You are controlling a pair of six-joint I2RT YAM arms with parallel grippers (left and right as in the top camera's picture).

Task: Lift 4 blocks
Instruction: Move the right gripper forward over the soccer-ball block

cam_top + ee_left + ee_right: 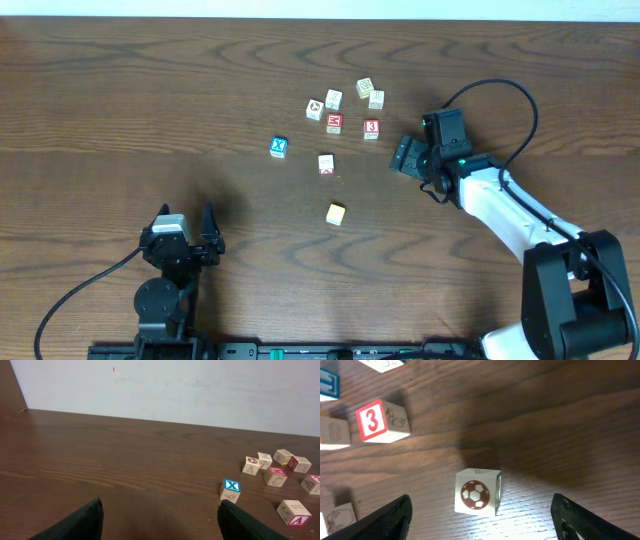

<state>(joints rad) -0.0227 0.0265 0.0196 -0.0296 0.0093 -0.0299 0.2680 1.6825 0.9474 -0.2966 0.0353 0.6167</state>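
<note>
Brown tabletop (pixel 545 420) holds a soccer-ball block (pixel 477 491) between the right gripper (pixel 481 510), jaws spread apart.

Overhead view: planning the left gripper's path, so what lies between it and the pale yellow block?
Nothing: the overhead view shows only bare table between the left gripper and the pale yellow block.

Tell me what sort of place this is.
Most likely a robotics lab or test bench, not a home: a left arm and a right arm sit at a wood-grain table, small wooden toy blocks lie scattered on it, and a plain white wall stands behind.
</note>
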